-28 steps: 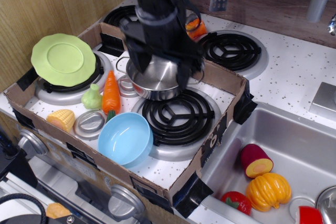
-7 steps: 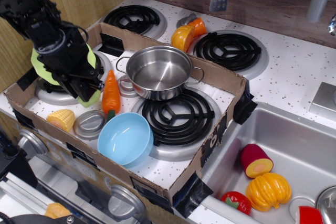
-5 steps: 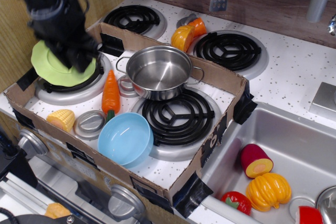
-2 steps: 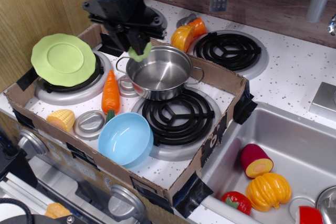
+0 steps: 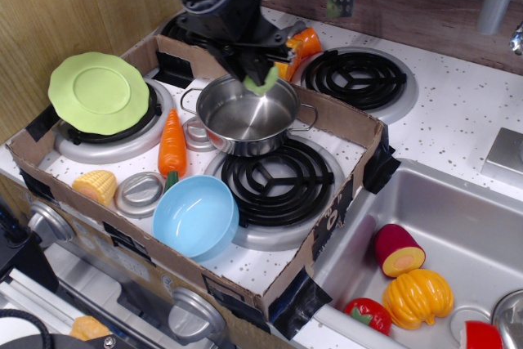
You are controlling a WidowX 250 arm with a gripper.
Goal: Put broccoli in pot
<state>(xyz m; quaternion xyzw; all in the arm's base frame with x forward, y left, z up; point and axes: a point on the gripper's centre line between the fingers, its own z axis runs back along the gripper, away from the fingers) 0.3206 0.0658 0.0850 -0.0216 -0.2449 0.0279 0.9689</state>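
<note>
The shiny steel pot (image 5: 245, 120) with two loop handles stands in the cardboard tray, partly on the front burner. My black gripper (image 5: 260, 76) hangs over the pot's far rim, shut on the pale yellow-green broccoli (image 5: 263, 82). The broccoli's lower tip shows below the fingers, just above the pot's opening. Nothing shows inside the pot.
An orange carrot (image 5: 172, 142), a yellow corn (image 5: 96, 185), a light blue bowl (image 5: 196, 217) and a lime-green plate (image 5: 98, 91) lie in the cardboard tray (image 5: 359, 132). Orange toy food (image 5: 304, 41) sits behind the tray. The sink (image 5: 458, 226) at right holds several toy vegetables.
My gripper lifted the broccoli from beside the carrot and carried it right, from the pot's left rim to above its far side.
</note>
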